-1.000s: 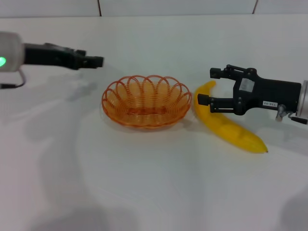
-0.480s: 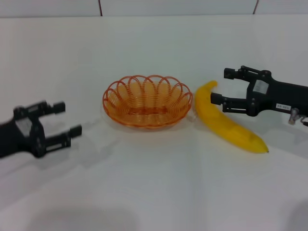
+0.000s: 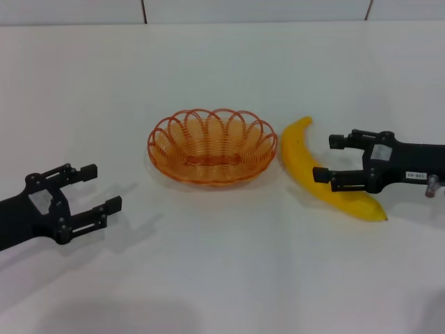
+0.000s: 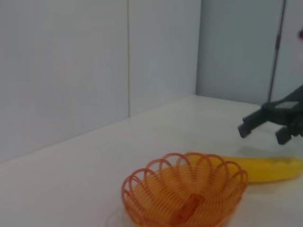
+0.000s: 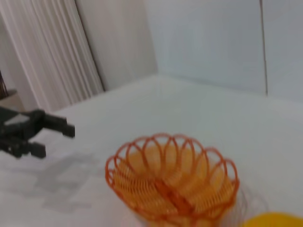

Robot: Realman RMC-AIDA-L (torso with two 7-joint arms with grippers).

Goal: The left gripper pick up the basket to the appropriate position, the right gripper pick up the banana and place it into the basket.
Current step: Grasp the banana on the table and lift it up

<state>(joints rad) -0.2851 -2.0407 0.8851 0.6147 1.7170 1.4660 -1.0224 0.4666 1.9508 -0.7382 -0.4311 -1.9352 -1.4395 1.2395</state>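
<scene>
White label – writing unreadable – on spread right gripper (image 3: 324, 158) over banana (image 3: 327, 182).

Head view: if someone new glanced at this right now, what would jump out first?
The orange basket at the table's centre, empty, catches the eye first. The bright yellow banana lies on the table just to its right. The right tool hangs open over the banana's middle, while the left tool, also open, sits well off to the basket's left, nearer the robot.
</scene>
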